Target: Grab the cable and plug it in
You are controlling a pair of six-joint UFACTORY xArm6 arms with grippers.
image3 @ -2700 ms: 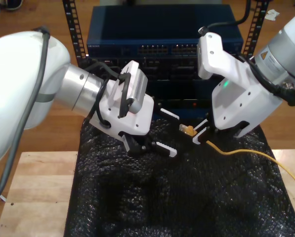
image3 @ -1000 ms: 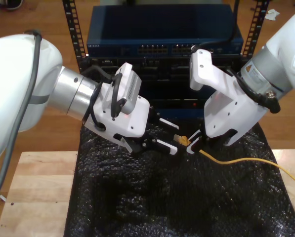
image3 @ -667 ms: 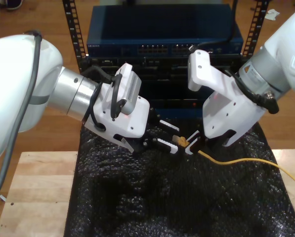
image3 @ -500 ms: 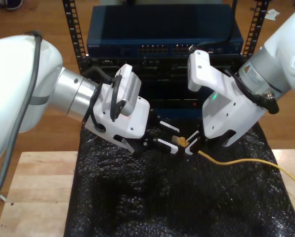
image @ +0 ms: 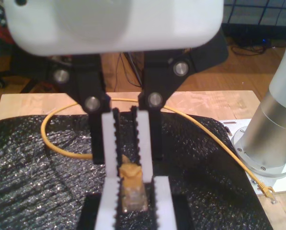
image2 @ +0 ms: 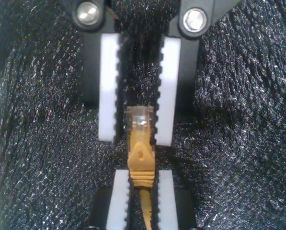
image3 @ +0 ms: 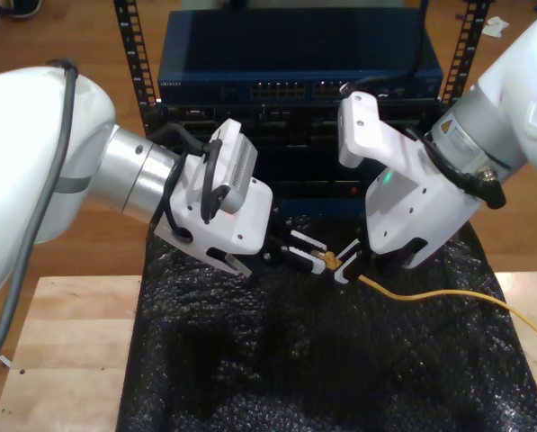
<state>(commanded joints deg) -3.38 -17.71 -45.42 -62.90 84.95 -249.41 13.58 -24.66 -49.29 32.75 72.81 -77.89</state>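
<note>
Grasping is complete: my second hand [image2: 142, 176] is clamped on the cable [image2: 142, 155] behind its plug, my first hand [image: 131, 186] is closing astride the plug, and insertion into the rack switch [image3: 295, 88] remains.

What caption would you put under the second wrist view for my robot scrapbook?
My second pincer grips the cable, its clear plug poking into my first pincer, which is closing.

Pale wooden surface [image3: 66, 346], mostly covered by a crinkled black sheet [image3: 286, 360], yellow-orange cable [image3: 448, 295] trailing across the sheet toward the exterior view's right edge, loop of it resting on black sheet and bare wood, seen from the first wrist view.
</note>
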